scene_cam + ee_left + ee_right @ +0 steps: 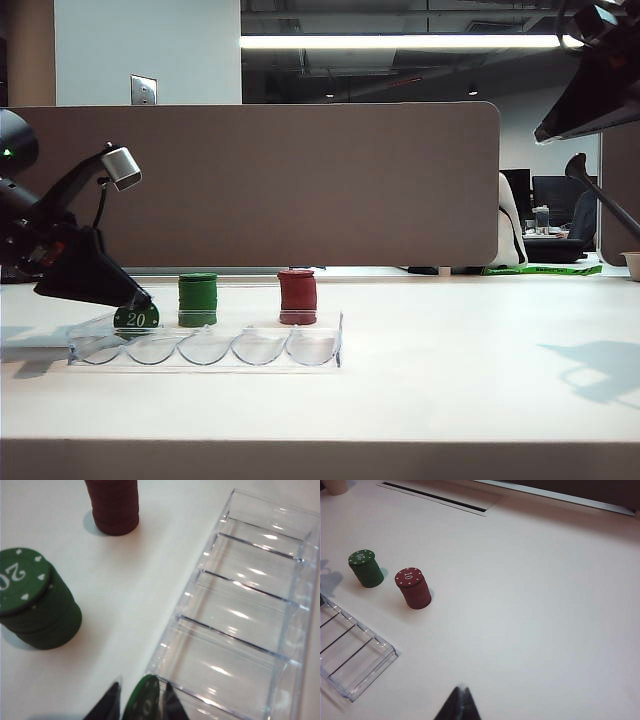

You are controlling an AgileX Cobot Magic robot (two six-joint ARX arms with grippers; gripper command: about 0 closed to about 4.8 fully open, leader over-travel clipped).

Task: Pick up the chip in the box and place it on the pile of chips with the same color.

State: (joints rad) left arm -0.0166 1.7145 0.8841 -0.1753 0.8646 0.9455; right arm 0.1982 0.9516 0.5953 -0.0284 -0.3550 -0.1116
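Left wrist view: my left gripper [141,705] clamps the chip [143,700] on edge, over the near end of the box [250,630] | pile of chips [37,605] just beside | red stack [112,505] farther | right gripper [460,705] raised, fingers together, holding nothing.

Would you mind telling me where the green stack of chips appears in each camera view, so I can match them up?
Exterior view: the green stack stands behind the tray, left of the red stack.
Left wrist view: the green stack is at the left edge, its "20" face showing.
Right wrist view: the green stack is at upper left.
Shared landmark: the red stack beside it, in all three views.
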